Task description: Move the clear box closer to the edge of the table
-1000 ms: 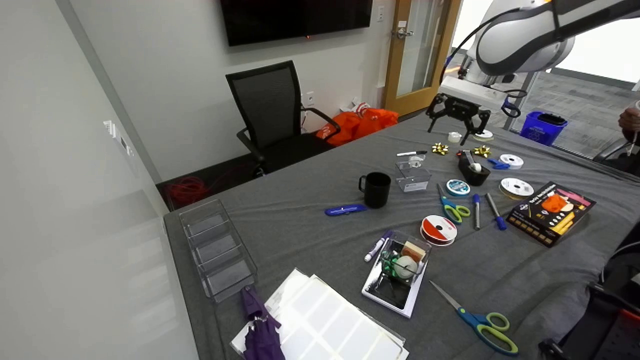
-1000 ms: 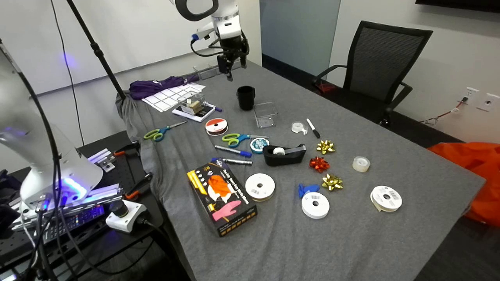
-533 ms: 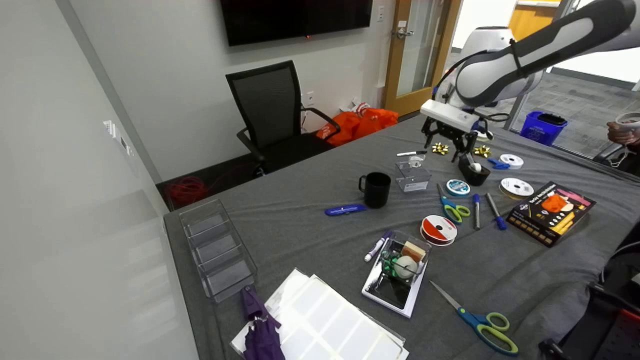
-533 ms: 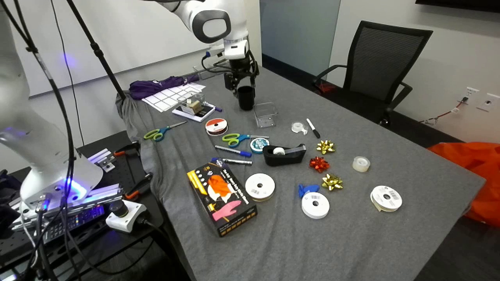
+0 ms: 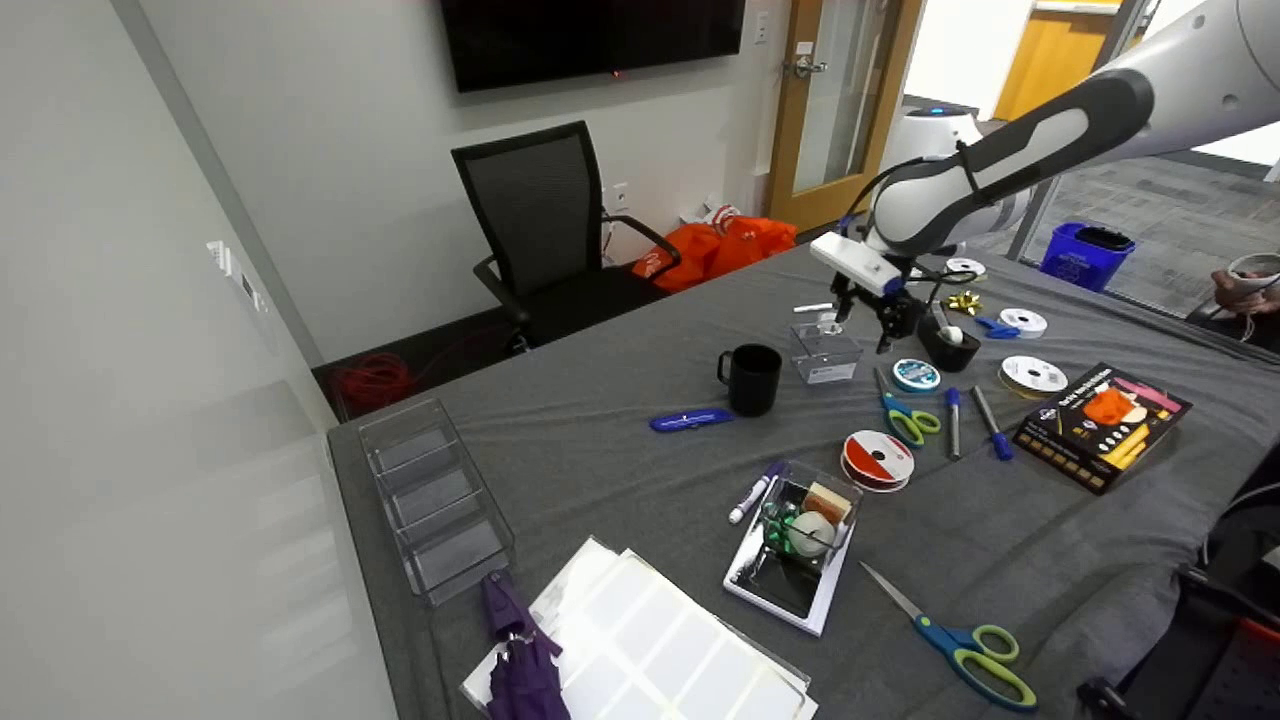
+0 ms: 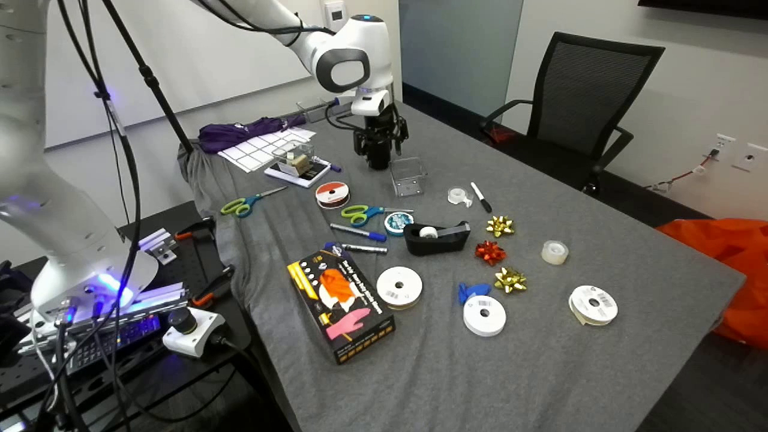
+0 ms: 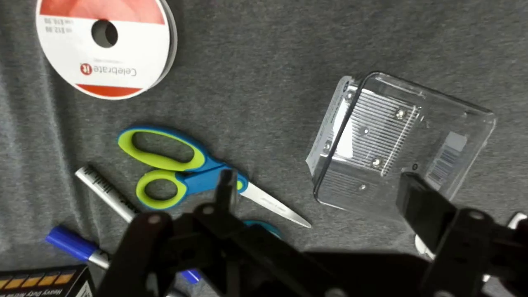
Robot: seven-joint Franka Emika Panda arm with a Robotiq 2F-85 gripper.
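The clear box point(image 5: 826, 362) stands on the grey-cloth table point(image 5: 600, 480), beside the black mug. It also shows in another exterior view point(image 6: 408, 180), where the table point(image 6: 552, 372) is seen from another end. In the wrist view the clear box point(image 7: 371, 136) lies right of centre, with a striped glint inside and labels on its sides. My gripper point(image 7: 318, 177) is open and empty; its right finger overlaps the near corner of the box in the picture, its left finger the scissors. In an exterior view the gripper point(image 5: 862, 334) hangs above the table near the box, apart from it.
The black mug point(image 5: 753, 380) stands beside the box. Scissors point(image 5: 905, 415), a teal ribbon spool point(image 5: 916, 375), a tape dispenser point(image 5: 946, 340) and a tape roll point(image 6: 458, 196) lie close by. A red-and-white spool point(image 7: 103, 45) and markers point(image 7: 106, 193) also show.
The arm has come down and moved across the table toward the clear box. The gripper stays open. The box and the other items have not moved.
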